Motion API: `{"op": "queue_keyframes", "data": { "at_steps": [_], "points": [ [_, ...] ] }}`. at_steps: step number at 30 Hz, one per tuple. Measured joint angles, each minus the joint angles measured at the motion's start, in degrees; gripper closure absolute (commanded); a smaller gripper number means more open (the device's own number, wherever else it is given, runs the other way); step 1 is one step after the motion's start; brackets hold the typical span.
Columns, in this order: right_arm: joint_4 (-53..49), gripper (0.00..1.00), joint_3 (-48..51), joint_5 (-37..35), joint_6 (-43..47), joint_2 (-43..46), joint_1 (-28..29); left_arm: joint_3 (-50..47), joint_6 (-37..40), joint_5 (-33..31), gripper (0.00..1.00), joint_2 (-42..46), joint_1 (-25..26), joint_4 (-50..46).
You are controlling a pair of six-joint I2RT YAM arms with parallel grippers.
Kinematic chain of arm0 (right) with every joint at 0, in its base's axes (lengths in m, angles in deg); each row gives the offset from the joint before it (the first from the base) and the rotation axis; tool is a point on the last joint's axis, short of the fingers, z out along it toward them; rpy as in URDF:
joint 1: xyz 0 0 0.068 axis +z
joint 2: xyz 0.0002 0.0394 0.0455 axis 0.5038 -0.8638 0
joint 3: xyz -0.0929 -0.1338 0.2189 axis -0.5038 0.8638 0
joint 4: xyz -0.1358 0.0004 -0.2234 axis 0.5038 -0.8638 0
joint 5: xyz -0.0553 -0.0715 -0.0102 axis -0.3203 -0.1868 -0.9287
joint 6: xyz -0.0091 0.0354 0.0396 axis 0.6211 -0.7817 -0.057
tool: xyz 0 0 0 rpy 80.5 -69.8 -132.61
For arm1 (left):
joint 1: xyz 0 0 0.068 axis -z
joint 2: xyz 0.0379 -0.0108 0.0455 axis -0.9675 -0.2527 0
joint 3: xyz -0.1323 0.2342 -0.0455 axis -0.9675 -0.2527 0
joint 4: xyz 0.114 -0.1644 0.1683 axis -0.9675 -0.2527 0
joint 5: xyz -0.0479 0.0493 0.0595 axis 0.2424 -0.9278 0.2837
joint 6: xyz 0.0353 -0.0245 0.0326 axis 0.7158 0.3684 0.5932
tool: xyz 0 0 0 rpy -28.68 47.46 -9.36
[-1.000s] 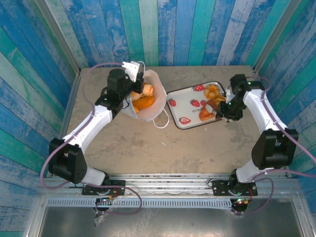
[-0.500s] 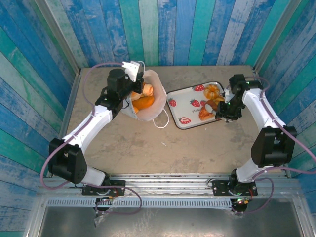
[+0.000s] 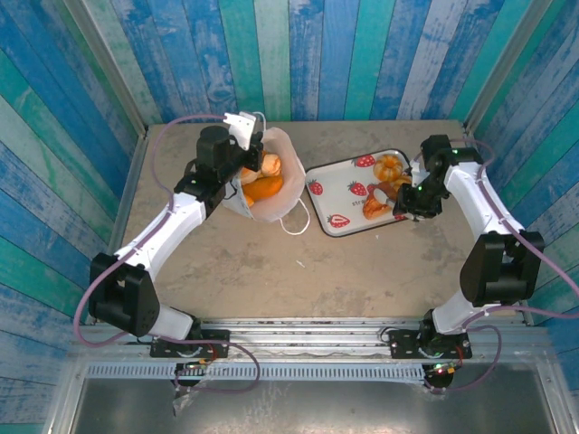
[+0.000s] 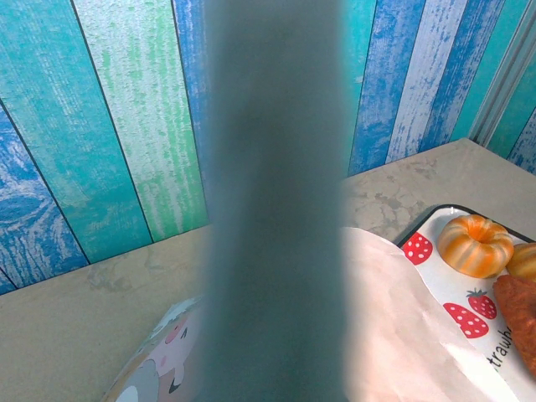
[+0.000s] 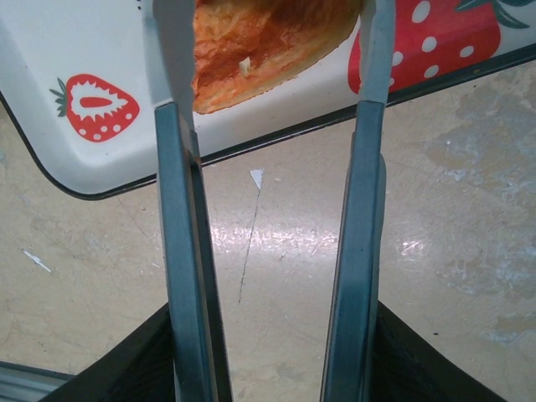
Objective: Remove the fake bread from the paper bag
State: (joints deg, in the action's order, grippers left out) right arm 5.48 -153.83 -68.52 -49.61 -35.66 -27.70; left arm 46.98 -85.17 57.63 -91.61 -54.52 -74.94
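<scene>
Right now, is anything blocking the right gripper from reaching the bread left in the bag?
Nothing visible does. The paper bag gapes open, fake bread exposed inside. The left gripper holds its far-left rim, off the route. The right gripper, jaws open, hangs over the tray; only low pastries lie between.

The white bag is stood left of the tray, mouth open, and glossy orange bread is seen inside. Golden-brown pieces are laid on the tray's right half.
</scene>
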Motion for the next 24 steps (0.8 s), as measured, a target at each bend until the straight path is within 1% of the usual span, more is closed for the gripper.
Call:
{"op": "queue_keyframes", "data": {
  "at_steps": [6,15,20,24],
  "points": [
    [0.6,0.45,0.5,-0.2,-0.3,0.7,0.0,0.0,0.0,0.0,1.00,0.0,0.0,0.0],
    [-0.6,0.46,0.5,-0.8,-1.7,6.3,0.0,0.0,0.0,0.0,1.00,0.0,0.0,0.0],
    [-0.6,0.47,0.6,0.3,-2.6,7.2,0.2,0.0,0.0,0.0,1.00,0.0,0.0,0.0],
    [-0.2,0.48,0.6,1.6,-3.4,7.3,1.9,0.0,0.0,0.0,1.00,0.0,0.0,0.0]
  ]
}}
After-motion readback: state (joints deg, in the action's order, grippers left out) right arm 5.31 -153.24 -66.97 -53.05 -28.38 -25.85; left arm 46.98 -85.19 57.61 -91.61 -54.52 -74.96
